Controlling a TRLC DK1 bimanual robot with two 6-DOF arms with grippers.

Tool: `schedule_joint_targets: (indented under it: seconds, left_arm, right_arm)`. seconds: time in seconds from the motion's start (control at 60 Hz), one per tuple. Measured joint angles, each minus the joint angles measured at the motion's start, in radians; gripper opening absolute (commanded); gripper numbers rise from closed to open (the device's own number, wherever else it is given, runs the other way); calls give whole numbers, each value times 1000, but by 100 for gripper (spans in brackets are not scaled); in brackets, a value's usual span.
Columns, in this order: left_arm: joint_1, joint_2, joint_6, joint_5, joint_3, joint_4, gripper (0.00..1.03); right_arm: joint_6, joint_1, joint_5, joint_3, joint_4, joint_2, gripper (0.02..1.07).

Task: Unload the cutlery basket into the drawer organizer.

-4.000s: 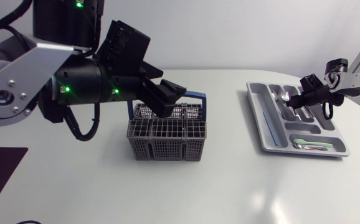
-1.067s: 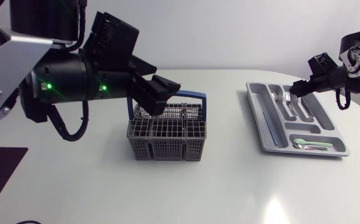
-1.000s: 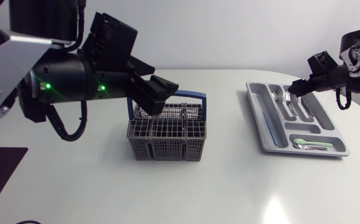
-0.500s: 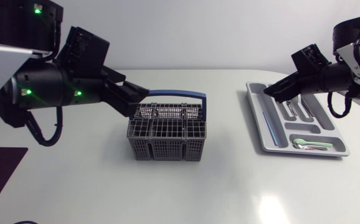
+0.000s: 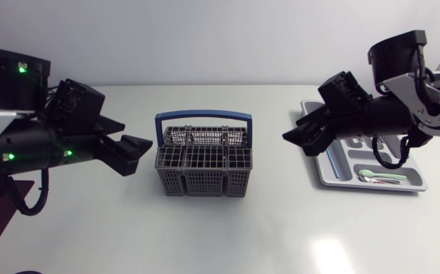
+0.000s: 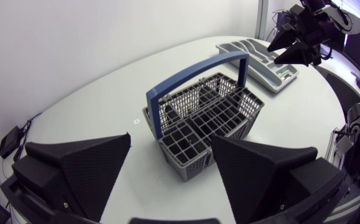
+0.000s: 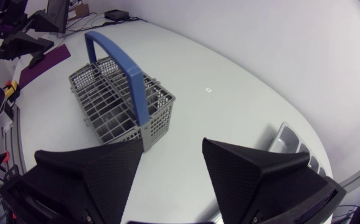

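I am holding my left pincer wide and empty, near the basket sitting on the surface. My right pincer, also wide, is hovering beside the organizer.

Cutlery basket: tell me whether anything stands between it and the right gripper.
Nothing visible does. Only bare table lies between the right gripper and the cutlery basket, whose blue handle stands upright over its middle.
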Motion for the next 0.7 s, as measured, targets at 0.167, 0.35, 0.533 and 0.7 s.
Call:
schedule_joint_targets:
  seconds: [0.167,0.35,0.533,0.7]
  left_arm:
    - [22,0,20,3,-59,-2,98]
    - [31,13,32,3,-91,6,98]
    - [32,78,37,3,-126,68,98]
    - [55,166,53,4,-137,128,98]
  right_arm:
    - [3,74,-15,-57,-2,-12,72]
    - [3,167,-16,-102,-1,-16,72]
    - [7,222,-14,-112,14,-11,72]
    - [19,233,-10,-113,50,42,72]
